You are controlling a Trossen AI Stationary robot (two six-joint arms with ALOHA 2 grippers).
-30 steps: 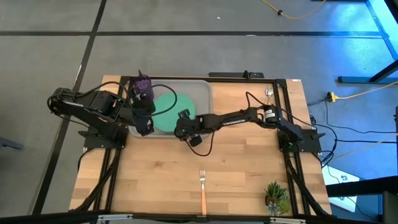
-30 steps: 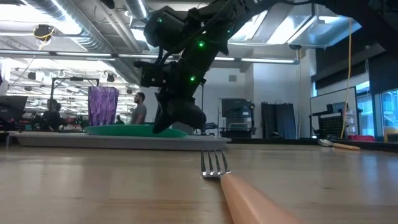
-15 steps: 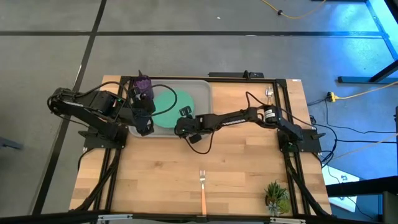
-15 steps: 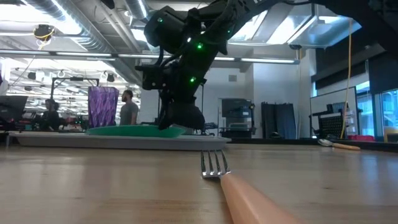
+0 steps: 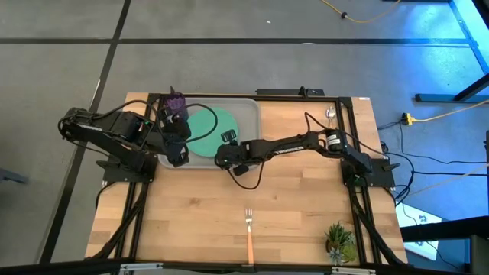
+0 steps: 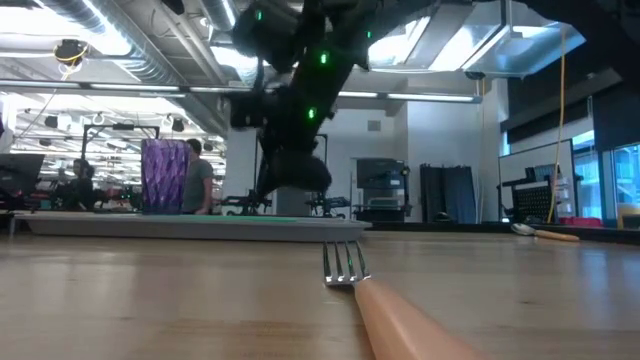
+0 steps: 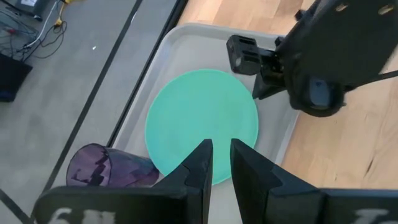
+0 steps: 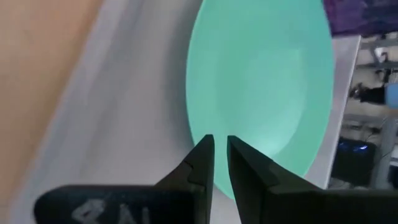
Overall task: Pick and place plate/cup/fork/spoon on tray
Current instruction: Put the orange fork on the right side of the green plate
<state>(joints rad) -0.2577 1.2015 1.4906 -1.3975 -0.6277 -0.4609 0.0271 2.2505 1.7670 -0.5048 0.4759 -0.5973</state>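
The teal plate (image 5: pixel 204 127) lay flat in the grey tray (image 5: pixel 246 111), beside the purple cup (image 5: pixel 176 104). The right hand (image 5: pixel 227 139), empty with fingers slightly parted, should lift straight clear before seeking the fork (image 5: pixel 248 233).

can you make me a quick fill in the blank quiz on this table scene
1. The flat round teal-green plate lies on the grey rectangular ____.
2. The translucent purple tumbler stands on the same tray, beside the ____.
3. The orange-handled fork lies on the wooden ____, off the tray.

Missing words: tray; plate; table
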